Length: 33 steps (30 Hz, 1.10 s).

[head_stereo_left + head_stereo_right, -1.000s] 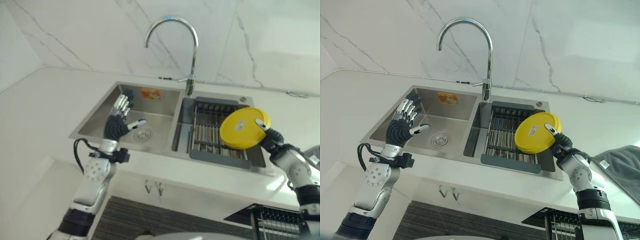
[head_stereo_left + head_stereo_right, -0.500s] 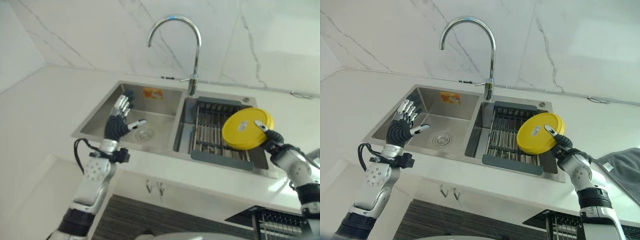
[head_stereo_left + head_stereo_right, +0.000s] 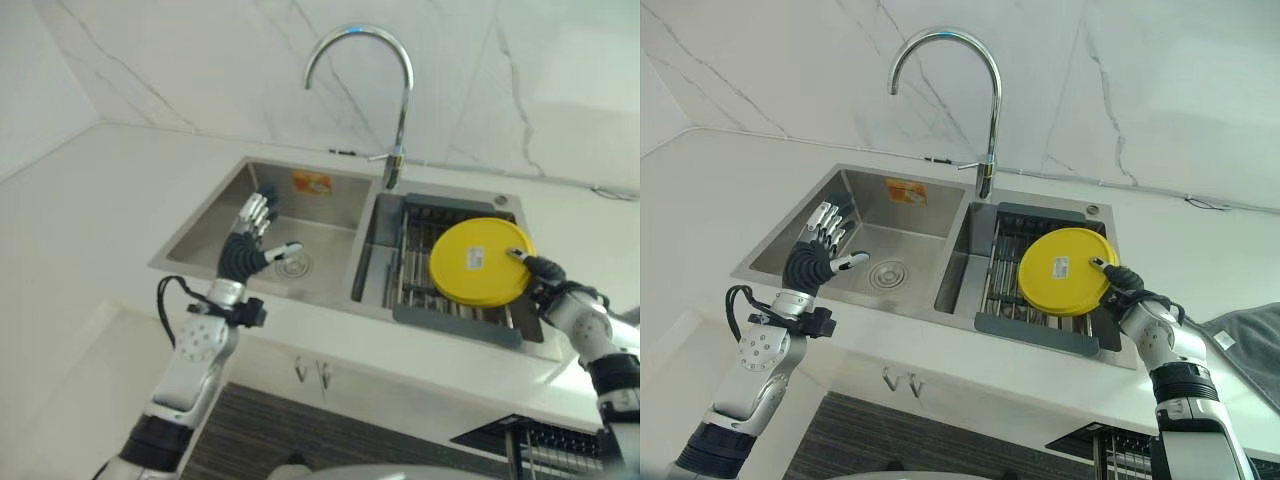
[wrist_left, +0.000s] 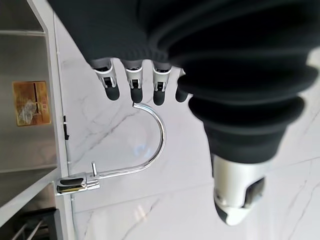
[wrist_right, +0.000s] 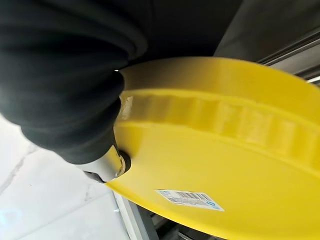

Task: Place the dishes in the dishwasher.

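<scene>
1. Over the right basin of the sink [image 3: 770, 262], the right hand [image 3: 1125, 287] pinches a yellow plate [image 3: 1060, 272] at its edge, thumb pressed on the underside that faces the camera.
2. The plate is held tilted, clear of the counter [image 3: 700, 190], above the dark-framed rack [image 3: 1025, 325] that sits in the right basin.
3. A small white label [image 5: 189, 199] is stuck to the plate's underside; the right wrist view shows it just beside the thumb [image 5: 107, 167], with the plate's ribbed foot ring close to the dark cover.
4. The left hand [image 3: 815, 258] hangs over the left basin near the drain [image 3: 887, 273], fingers straight and spread, thumb out to the side, touching nothing.
5. In the left wrist view those fingers [image 4: 132, 82] point toward the arched tap [image 4: 145, 150] and the marble wall [image 4: 280, 200].
6. The tap rises behind the divider between the two basins; an orange sticker [image 3: 904, 191] is on the back wall of the left basin.
7. A grey cloth [image 3: 1250, 345] lies on the counter at the far right, apart from the sink.
8. Below the counter edge, part of a wire dishwasher basket [image 3: 560, 440] shows at the lower right.
</scene>
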Tool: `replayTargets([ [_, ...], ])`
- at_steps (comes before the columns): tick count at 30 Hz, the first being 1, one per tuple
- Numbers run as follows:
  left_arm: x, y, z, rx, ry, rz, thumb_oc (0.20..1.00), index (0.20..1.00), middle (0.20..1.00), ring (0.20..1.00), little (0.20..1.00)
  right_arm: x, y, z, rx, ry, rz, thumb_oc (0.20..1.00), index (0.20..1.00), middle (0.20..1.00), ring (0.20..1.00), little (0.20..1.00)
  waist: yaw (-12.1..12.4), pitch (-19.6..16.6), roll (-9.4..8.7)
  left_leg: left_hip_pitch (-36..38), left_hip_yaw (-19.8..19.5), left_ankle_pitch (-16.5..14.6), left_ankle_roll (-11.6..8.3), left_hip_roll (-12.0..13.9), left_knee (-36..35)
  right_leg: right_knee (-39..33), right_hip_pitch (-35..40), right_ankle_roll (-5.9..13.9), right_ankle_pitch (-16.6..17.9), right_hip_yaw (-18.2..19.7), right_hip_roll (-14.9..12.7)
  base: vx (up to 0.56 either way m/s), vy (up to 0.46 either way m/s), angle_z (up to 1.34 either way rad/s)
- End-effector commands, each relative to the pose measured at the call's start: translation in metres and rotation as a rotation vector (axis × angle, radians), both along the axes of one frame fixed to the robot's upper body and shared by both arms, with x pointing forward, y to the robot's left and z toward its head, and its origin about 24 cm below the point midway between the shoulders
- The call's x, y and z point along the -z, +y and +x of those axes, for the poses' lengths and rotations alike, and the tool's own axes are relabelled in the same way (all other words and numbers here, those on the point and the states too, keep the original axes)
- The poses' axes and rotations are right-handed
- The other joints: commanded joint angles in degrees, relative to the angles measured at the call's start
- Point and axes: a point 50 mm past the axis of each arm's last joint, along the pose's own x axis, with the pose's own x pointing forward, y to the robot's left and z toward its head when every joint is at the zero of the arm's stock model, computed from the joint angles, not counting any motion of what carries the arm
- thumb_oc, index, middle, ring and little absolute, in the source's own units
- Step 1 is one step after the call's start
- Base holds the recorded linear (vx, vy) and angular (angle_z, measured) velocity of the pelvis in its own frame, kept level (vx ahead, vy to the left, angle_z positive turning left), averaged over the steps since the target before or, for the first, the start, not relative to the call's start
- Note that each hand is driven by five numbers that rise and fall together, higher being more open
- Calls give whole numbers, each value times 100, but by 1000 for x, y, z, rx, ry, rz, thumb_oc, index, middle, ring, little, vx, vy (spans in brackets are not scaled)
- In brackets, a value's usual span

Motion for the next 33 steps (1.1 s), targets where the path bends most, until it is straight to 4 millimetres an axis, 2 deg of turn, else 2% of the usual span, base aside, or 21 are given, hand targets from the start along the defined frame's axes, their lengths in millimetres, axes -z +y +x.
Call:
replayTargets([
  [1,-22,-1,9,33,-98,-4,1000,1000,1000,1000,1000,-62,-9,24,95,-287,-58,200,200,200,200,200,74,-79,-171,306,74,-755,67,-9,1,38,190,-10,-496,19,-6,0,0,0],
  [7,-19,-3,8,42,-93,-2,1000,1000,1000,1000,1000,-69,9,21,122,-451,128,200,200,200,200,200,18,-107,-120,335,98,-758,72,22,1,38,205,-26,-517,41,26,-4,-19,0],
  [12,-20,-2,7,40,-94,-1,1000,1000,1000,1000,1000,-82,9,13,171,-544,146,200,200,200,200,200,-67,-125,-92,333,144,-735,59,71,1,38,184,-53,-532,89,79,-24,-77,0],
  [20,-15,11,-1,-21,-83,-28,1000,1000,1000,1000,1000,-110,27,-12,116,-745,79,200,200,200,200,200,-288,-144,-21,282,326,-551,-4,239,1,38,57,-166,-539,259,259,-25,-151,-4],
  [22,-15,14,-5,-42,-91,-39,1000,1000,1000,1000,1000,-116,28,-22,139,-780,5,200,200,200,200,200,-347,-148,9,262,354,-548,-34,254,1,38,43,-168,-579,323,305,-31,-65,-15],
  [25,-14,21,-12,-68,-106,-76,1000,1000,1000,1000,1000,-121,27,-38,153,-832,-12,200,200,200,200,200,-438,-115,16,196,268,-463,-23,220,1,38,-44,-192,-508,494,349,-117,48,-4],
  [26,-15,25,-22,-106,-145,-92,1000,1000,1000,1000,1000,-126,26,-46,144,-874,-35,200,200,200,200,200,-405,-60,-60,69,-234,-572,-54,90,510,38,-169,-251,-425,892,336,-209,195,-33],
  [27,-15,26,-24,-115,-153,-88,1000,1000,1000,1000,1000,-127,27,-47,135,-880,-37,200,200,200,200,200,-389,-41,-87,-12,-366,-594,-50,42,750,38,-190,-257,-394,955,317,-234,301,-62],
  [29,-17,28,-29,-157,-183,-83,1000,1000,1000,1000,1000,-125,33,-51,96,-888,-20,200,200,200,200,200,-333,20,-187,-306,-974,-792,66,-316,1625,38,-279,-254,-264,1193,231,-213,429,-148],
  [30,-21,31,-31,-173,-221,-86,1000,1000,1000,1000,1000,-119,41,-55,94,-887,7,200,200,200,200,200,-412,58,-164,-123,-1033,-1247,222,-506,1413,38,-456,-133,-83,1354,105,-277,755,-157],
  [31,-26,32,-30,-156,-251,-75,1000,1000,1000,1000,1000,-113,41,-60,121,-878,-4,200,200,200,200,200,-578,101,-87,116,-875,-1390,299,-507,1084,60,-672,54,95,1435,-70,-283,817,-105],
  [33,-32,30,-28,-130,-277,-67,1000,1000,1000,1000,1000,-110,37,-65,145,-874,-6,200,200,200,200,200,-691,154,-52,264,-984,-1422,356,-591,824,151,-948,235,288,1545,-283,-223,630,-46],
])
